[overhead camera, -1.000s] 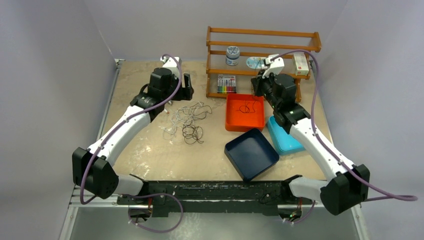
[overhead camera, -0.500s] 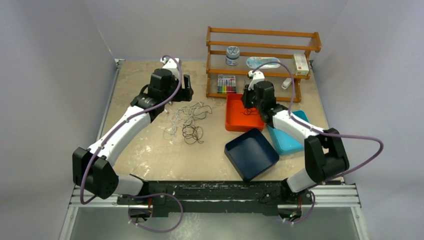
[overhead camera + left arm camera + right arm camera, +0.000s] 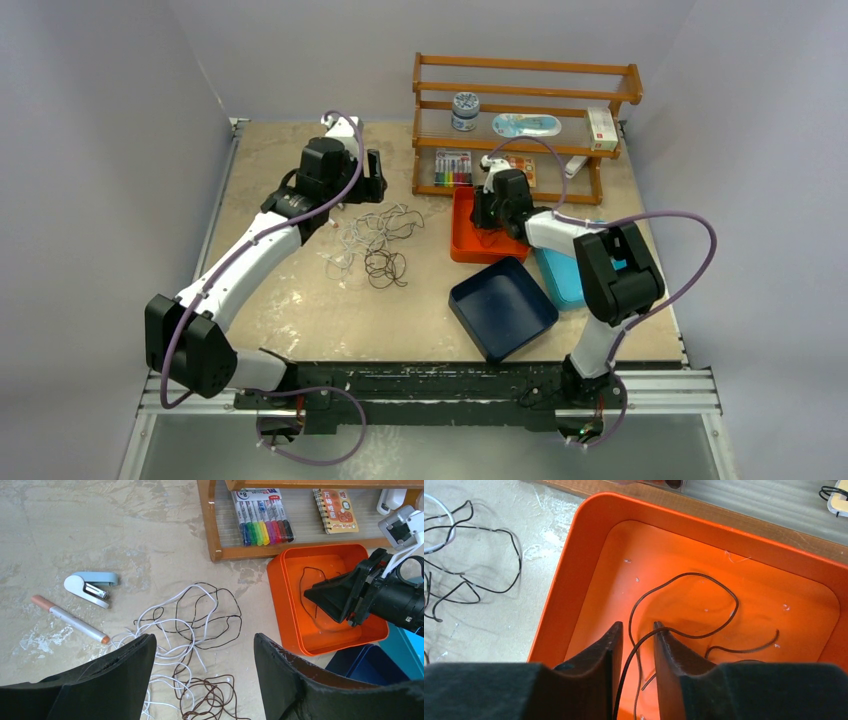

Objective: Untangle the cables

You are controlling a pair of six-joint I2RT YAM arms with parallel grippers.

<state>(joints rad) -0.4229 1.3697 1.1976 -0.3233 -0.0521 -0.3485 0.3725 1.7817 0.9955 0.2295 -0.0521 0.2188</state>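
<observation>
A tangle of cables (image 3: 375,240) lies on the table: white strands (image 3: 170,630), thin black loops (image 3: 220,610) and a dark brown coil (image 3: 212,700). My left gripper (image 3: 205,640) hangs open above this tangle, touching nothing; it is also in the top view (image 3: 378,175). One dark cable (image 3: 696,573) lies looped inside the orange tray (image 3: 574,580). My right gripper (image 3: 638,626) is low in that tray with its jaws slightly apart. The dark cable runs loosely through the gap between them.
A wooden rack (image 3: 520,100) with markers (image 3: 262,517) and a small notebook (image 3: 336,510) stands behind the orange tray. A navy tray (image 3: 502,307) and a light blue tray (image 3: 560,275) sit nearer. A blue stapler (image 3: 90,585) and a pen (image 3: 67,619) lie left of the tangle.
My right arm has folded in and swung left, bringing its gripper lower over the orange tray, and its jaws have parted from shut. The left arm has not moved.
</observation>
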